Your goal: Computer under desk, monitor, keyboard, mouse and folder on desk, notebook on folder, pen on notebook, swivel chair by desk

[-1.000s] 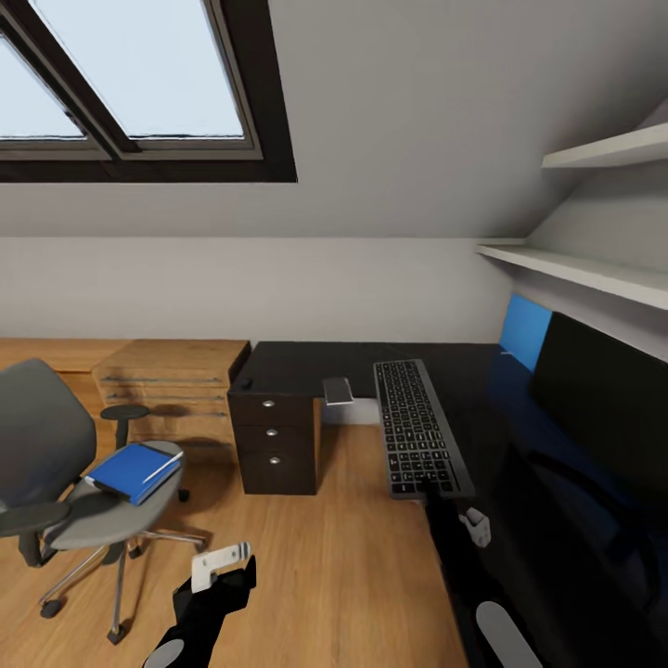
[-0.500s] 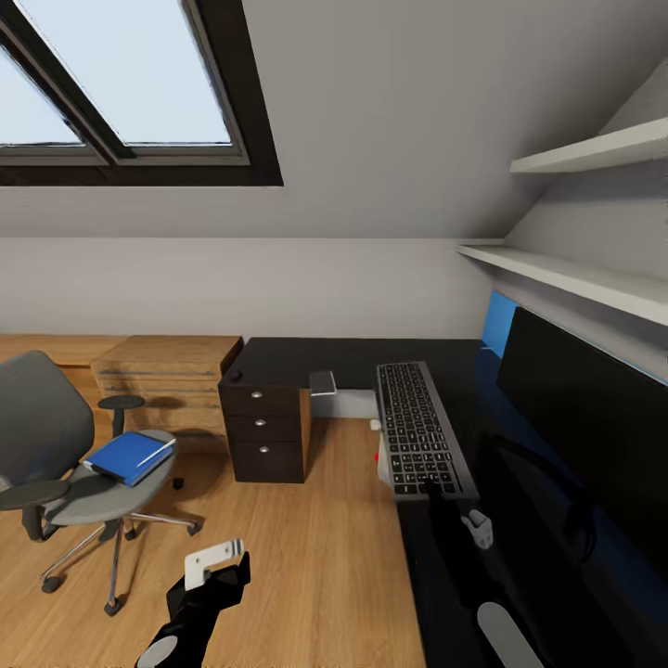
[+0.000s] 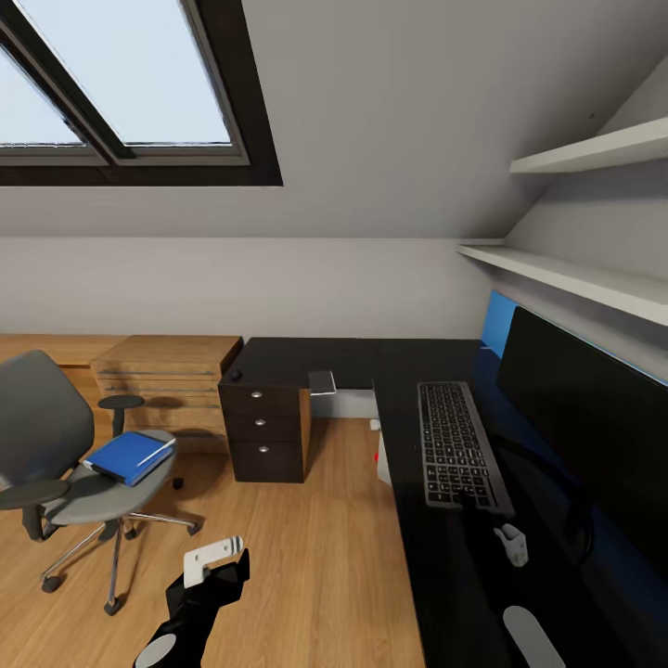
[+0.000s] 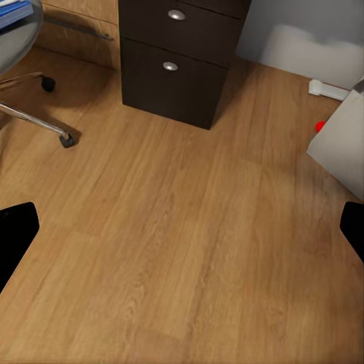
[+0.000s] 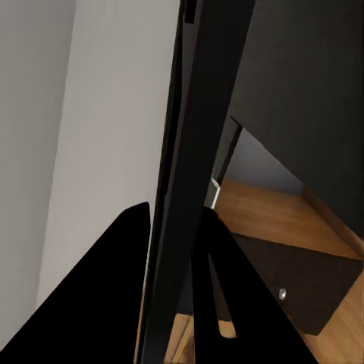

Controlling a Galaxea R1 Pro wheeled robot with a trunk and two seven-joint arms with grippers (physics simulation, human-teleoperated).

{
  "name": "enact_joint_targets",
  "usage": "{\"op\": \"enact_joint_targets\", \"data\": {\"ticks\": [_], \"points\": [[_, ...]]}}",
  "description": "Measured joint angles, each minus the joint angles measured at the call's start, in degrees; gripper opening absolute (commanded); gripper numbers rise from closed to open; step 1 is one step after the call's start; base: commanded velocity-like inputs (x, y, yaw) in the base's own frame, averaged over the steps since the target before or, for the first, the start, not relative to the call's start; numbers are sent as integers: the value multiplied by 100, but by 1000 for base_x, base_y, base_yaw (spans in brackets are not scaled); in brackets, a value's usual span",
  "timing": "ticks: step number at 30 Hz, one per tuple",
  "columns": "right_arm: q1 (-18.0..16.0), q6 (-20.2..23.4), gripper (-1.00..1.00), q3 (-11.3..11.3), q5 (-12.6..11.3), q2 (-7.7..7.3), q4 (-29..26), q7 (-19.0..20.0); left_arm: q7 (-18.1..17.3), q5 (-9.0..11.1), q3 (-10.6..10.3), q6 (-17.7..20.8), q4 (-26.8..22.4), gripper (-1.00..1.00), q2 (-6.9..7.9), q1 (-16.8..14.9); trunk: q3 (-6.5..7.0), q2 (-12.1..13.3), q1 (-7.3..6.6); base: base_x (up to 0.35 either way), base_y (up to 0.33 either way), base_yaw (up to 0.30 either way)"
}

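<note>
Head view: R gripper [image 3: 461, 502] clamped on keyboard [image 3: 456, 444] atop desk [image 3: 408, 557]; L gripper [image 4: 182, 227] apart.

monitor [image 3: 594, 417] cut by right edge; computer [image 3: 382, 461] mostly hidden (behind desk [image 3: 436, 575])

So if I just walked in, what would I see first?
Probably the bright blue folder lying on the grey swivel chair at the left. Then the keyboard on the long black desk, in front of the big dark monitor at the right.
</note>
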Motion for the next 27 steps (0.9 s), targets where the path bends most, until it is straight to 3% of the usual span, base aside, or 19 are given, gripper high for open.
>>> {"op": "enact_joint_targets", "data": {"ticks": [3,9,17,20,23,27], "points": [[0,375,-100,-41,26,-35,4,19,0,0,-1,0,0,100,0,-1,0,0,0,0,0,0],[-10,621,-100,-402,11,-76,222,21,0,1,-2,0,0,100,-2,0,0,0,0,0,0,0],[-18,822,-100,-454,0,-110,229,22,0,5,-20,0,-7,100,-15,0,0,0,0,0,0,0],[-21,1127,-100,-494,-2,-233,265,26,0,5,-20,0,-7,100,-17,-1,-18,-38,21,0,0,0],[-34,1612,-100,-708,-169,-316,397,36,0,5,-11,0,-8,100,-18,0,-72,-158,87,0,0,0],[-43,1875,-100,-937,-407,-379,465,42,0,91,-4,23,13,100,-21,0,-144,-319,175,0,0,0]]}}
